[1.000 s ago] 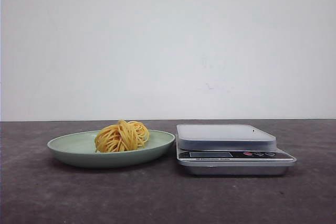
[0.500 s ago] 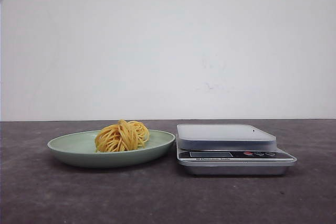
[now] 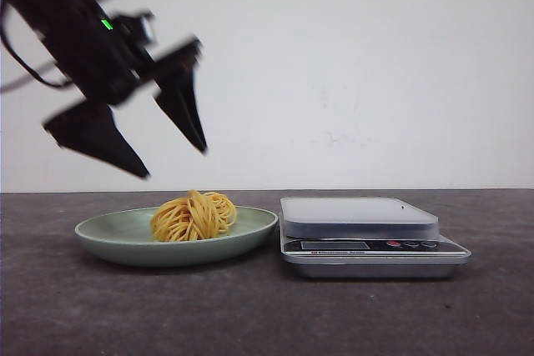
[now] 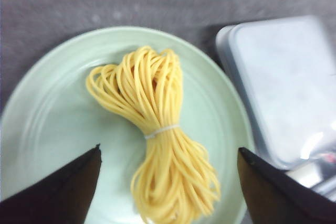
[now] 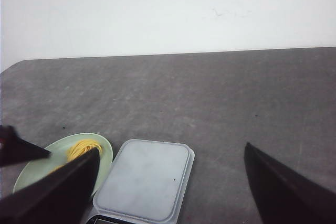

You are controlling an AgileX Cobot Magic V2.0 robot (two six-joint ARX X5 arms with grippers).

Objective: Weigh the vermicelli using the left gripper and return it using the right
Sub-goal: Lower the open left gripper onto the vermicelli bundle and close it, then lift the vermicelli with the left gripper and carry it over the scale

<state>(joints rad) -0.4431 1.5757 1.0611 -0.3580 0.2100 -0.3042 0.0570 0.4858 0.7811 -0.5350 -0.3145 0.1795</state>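
We see the left gripper (image 3: 173,162) hanging in the air above the left part of the green plate (image 3: 108,235), tilted, its two black fingers (image 3: 185,110) spread wide w/ nothing between them. The vermicelli (image 3: 193,216) sits on the plate, a yellow bundle right of centre, clear of the gripper (tied mid-length w/ a thin white band, per the left wrist view (image 4: 160,130)). In that view the strands (image 4: 157,140) lie between the two fingertips but well below them, no contact. Just beside the plate, to the right, stands the scale (image 3: 367,235) on the dark counter (image 3: 250,314); its platform holds nothing. Plate rim and scale look nearly touching; we can't tell if they do. The right gripper (image 5: 173,182) looks down on plate (image 5: 107,156) and scale (image 5: 144,179) from farther off, its fingers (image 5: 283,187) also wide apart, holding nothing.
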